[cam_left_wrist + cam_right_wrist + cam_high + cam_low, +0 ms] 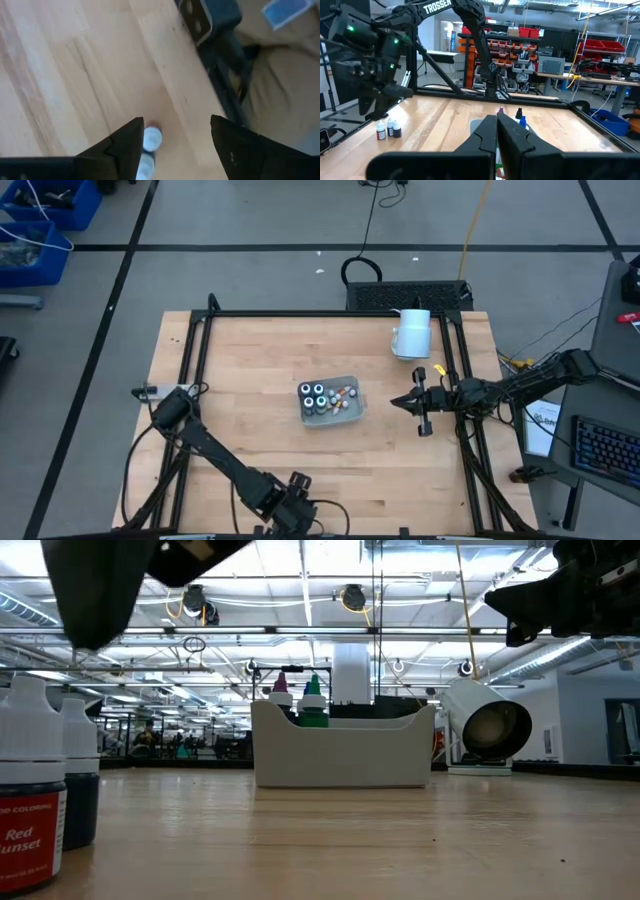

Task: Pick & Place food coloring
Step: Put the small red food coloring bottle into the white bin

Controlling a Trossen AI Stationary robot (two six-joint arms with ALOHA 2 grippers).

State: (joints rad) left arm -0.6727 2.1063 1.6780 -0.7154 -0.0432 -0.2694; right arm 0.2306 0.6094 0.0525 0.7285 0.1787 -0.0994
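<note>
Left gripper [172,145] part open over two bottles [150,142] at table's near edge, so lift straight up, no nudging; right gripper [497,127] parked shut beside tray [350,412]

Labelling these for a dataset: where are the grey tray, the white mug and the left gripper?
Grey tray [345,755]: low view, front wall.
White mug [412,333]: high view, its side.
Left gripper [175,137]: left wrist view, midway between open fingertips.
</note>
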